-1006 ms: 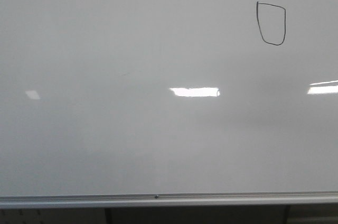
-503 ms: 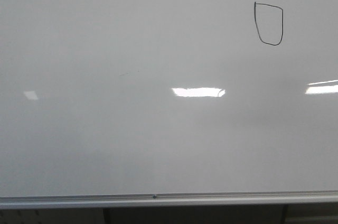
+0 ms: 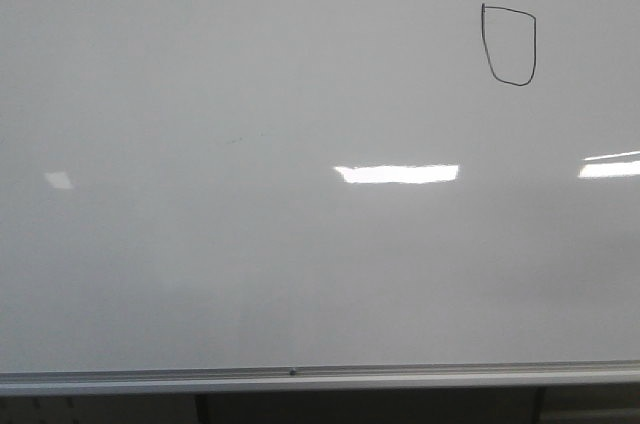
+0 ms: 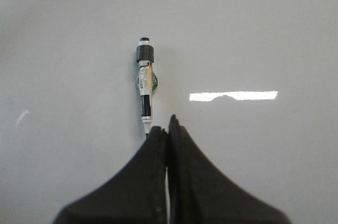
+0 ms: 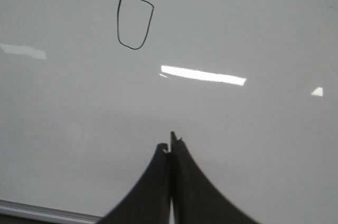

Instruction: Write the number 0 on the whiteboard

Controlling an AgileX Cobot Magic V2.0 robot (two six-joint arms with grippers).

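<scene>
The number 0 (image 3: 510,44) is a thin black boxy loop at the upper right of the whiteboard (image 3: 250,264), which fills the front view. No gripper shows in that view. In the right wrist view my right gripper (image 5: 170,143) is shut and empty, with the number 0 (image 5: 134,21) well beyond its tips. My left gripper (image 4: 165,123) is shut too. A black and white marker (image 4: 146,84) lies on the board just past the left gripper's tips. The marker's near end is hidden behind one finger.
A silver rail (image 3: 300,377) runs along the board's near edge, with dark space below it. Bright glare patches (image 3: 396,173) lie across the middle of the board.
The number 0 sits slightly further left in the front view than a second ago. The central glare patch has grown wider to the right.
</scene>
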